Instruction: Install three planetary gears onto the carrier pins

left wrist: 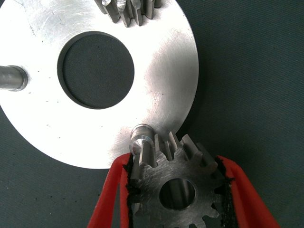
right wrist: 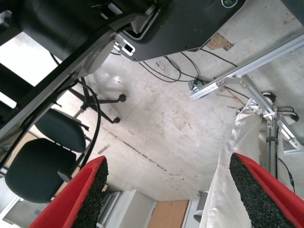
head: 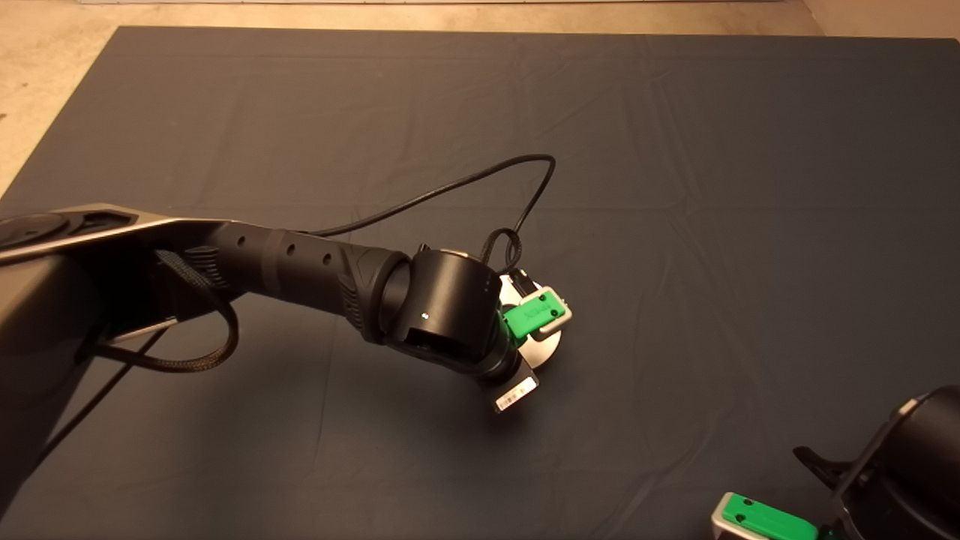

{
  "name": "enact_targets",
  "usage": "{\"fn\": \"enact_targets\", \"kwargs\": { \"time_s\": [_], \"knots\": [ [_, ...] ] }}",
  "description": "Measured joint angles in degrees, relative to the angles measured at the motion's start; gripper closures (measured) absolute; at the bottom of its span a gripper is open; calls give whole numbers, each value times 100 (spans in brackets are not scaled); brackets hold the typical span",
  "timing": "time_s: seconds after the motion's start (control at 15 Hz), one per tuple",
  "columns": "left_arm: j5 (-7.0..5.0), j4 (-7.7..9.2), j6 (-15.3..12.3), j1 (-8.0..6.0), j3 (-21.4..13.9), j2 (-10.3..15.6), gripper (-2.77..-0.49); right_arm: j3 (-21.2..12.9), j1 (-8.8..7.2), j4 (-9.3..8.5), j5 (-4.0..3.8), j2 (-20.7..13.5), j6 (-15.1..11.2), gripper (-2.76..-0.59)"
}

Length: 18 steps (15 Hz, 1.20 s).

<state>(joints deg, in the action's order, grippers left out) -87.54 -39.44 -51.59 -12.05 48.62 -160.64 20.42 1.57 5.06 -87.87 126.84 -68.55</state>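
– What has the left gripper (left wrist: 176, 190) got?
– Its fingers (left wrist: 110, 192) pinch a planetary gear (left wrist: 176, 183) at the disc (left wrist: 161, 71) rim, near the mat (head: 675, 187) centre, teeth beside a carrier pin (left wrist: 141, 135). Another gear (left wrist: 128, 9) sits seated, another pin (left wrist: 12, 78) bare.
– And the right gripper (right wrist: 166, 190)?
– Parked at the mat's near right corner, fingers part open, holding nothing.

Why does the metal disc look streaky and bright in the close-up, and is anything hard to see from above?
In the left wrist view the disc is polished metal, so it mirrors the light in pale streaks and fine scratches; the gear between the left gripper's fingers shows sharp. In the head view the left arm covers most of the disc, leaving a sliver. The right wrist view shows glare on the floor.
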Motion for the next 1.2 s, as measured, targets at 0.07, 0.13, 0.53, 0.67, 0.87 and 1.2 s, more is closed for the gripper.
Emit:
{"fn": "enact_targets", "kwargs": {
  "time_s": [0.07, 0.13, 0.53, 0.67, 0.87, 1.2],
  "knots": [
    [-2, -29, -2, 1, 0, 0, -78, 0, -1, 0, 0, 0, -2, -189],
    [-2, -84, -6, 1, -2, 0, -78, 0, 0, 0, 0, 2, -2, -189],
    [-2, -357, -15, 1, 6, -1, -78, 0, -1, -2, 0, 30, -6, -189],
    [-2, -375, -12, 1, 44, 0, -78, 0, -1, -2, 0, 31, -6, -189],
    [-11, -437, -12, 9, 91, 0, -78, 0, -28, -22, 0, 33, -6, -189],
    [-9, -634, -6, 112, 100, -6, -78, 0, -100, -82, 0, 30, -6, -189]
  ]
}}
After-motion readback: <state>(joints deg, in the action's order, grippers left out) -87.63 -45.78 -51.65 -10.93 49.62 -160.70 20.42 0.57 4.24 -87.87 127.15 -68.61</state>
